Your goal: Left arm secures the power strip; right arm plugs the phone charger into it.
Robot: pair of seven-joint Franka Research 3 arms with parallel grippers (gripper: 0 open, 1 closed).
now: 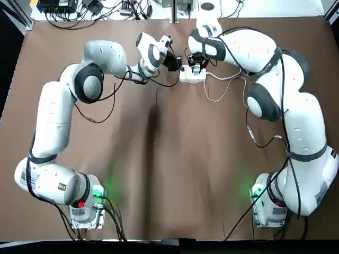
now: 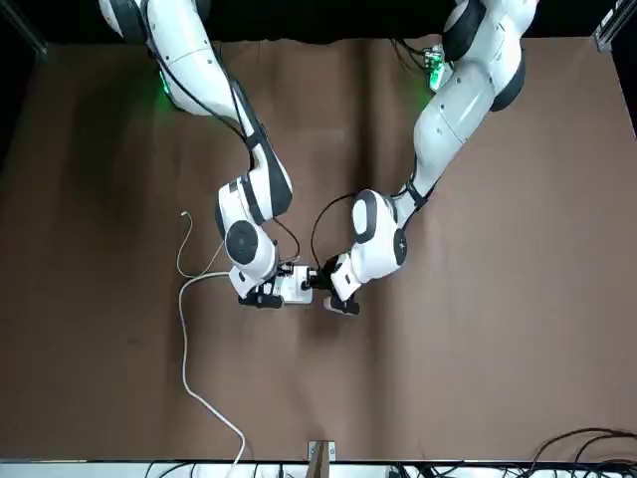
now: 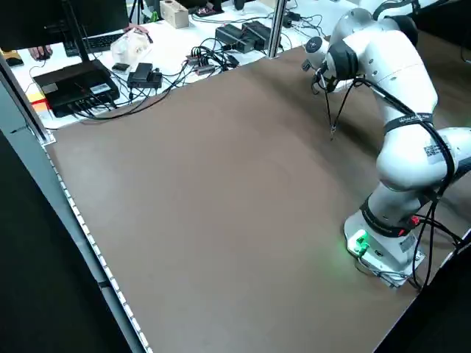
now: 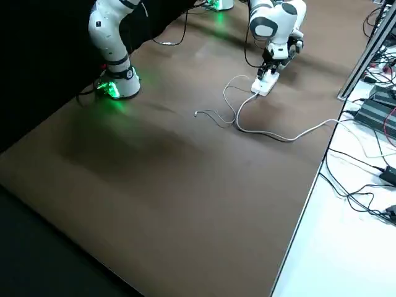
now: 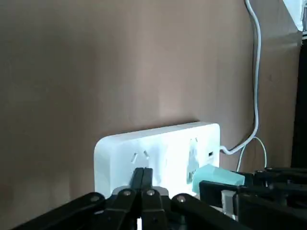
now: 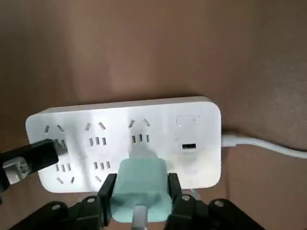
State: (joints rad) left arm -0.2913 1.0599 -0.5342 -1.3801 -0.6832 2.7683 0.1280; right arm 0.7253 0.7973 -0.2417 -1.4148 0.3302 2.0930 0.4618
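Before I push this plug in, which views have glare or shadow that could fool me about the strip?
Left wrist view: bright glare washes out part of the strip, slots faint. Right wrist view: a soft shadow falls on its face above the plug, yet slots stay readable. Right side view: dark shadow pools on the table, away from the strip. Top view: green glow beside both arm bases.

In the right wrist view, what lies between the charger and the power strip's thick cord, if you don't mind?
The USB port, on the strip's face.
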